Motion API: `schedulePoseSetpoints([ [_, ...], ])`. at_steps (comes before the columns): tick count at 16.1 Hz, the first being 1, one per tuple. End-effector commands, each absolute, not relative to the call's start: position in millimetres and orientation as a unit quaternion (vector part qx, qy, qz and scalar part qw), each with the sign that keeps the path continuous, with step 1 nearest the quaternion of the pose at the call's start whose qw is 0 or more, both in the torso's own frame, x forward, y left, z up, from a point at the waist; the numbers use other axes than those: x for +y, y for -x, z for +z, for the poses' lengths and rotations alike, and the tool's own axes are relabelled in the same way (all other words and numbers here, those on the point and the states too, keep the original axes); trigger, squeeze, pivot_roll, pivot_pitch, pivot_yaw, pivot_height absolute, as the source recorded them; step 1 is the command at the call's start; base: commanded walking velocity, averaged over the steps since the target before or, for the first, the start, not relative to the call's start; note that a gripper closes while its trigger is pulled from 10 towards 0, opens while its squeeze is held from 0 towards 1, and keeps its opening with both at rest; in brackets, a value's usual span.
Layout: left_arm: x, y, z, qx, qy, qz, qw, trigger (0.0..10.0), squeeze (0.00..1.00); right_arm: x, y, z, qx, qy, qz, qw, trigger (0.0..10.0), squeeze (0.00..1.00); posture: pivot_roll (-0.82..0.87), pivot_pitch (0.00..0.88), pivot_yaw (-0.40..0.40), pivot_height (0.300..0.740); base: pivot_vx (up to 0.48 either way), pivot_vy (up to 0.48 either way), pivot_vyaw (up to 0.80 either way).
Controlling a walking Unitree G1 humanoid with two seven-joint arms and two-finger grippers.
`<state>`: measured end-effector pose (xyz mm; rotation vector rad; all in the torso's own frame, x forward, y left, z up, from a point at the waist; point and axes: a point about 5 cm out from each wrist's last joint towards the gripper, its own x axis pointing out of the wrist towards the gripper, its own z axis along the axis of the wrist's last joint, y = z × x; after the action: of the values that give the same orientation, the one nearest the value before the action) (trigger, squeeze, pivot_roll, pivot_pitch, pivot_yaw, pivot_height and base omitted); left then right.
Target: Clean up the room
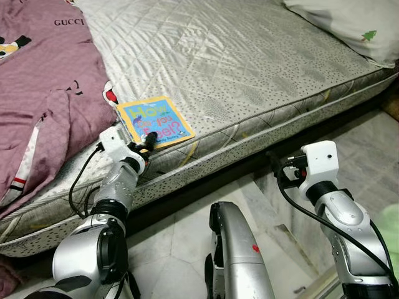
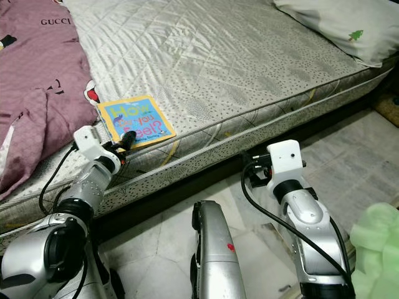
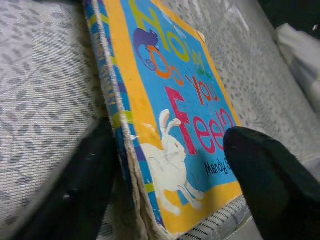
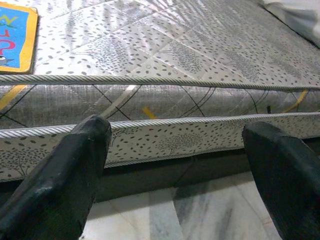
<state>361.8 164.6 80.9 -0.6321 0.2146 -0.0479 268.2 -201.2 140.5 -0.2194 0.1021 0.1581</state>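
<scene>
A children's book [image 1: 154,121] with a blue cover and a yellow border is lying flat on the mattress [image 1: 249,56], close to the front edge of it, at about 10 o'clock in the left eye view. Just beside the book, toward 9 o'clock, a purple blanket [image 1: 43,93] is covering the left part of the bed. A white pillow [image 1: 349,25] is resting at the far corner of the mattress, at about 2 o'clock.

The left hand [image 1: 147,144] is reaching to the near corner of the book. In the left wrist view its two black fingers [image 3: 270,175] are standing apart, one on each side of the book's corner: one finger is over the cover and the other is at the worn edge, low against the mattress. Whether they are touching the book already, one cannot tell.

The right hand [image 1: 276,167] is hovering in front of the side of the mattress, at about 4 o'clock, above the marble floor [image 1: 181,243]. Its fingers [image 4: 65,185] are standing wide apart and holding nothing. A light green cloth [image 2: 377,249] is lying on the floor at 4 o'clock in the right eye view.
</scene>
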Motion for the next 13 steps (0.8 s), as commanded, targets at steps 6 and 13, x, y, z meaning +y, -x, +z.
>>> schedulePoseSetpoints([
  [6, 169, -363, 83, 0.1, 0.328, -0.022, 0.939, 0.0, 0.0, -205, -271, 142, 0.047, 0.115, 0.072, 0.99, 10.0, 0.0, -0.36, 0.101, -0.091, 0.484, 0.0, 0.0, 0.0],
  [13, 177, -364, 85, 0.088, 0.334, -0.012, 0.938, 0.0, 0.0, -203, -273, 142, 0.043, 0.116, 0.074, 0.99, 10.0, 0.0, -0.36, 0.098, -0.092, 0.484, 0.0, 0.0, 0.0],
])
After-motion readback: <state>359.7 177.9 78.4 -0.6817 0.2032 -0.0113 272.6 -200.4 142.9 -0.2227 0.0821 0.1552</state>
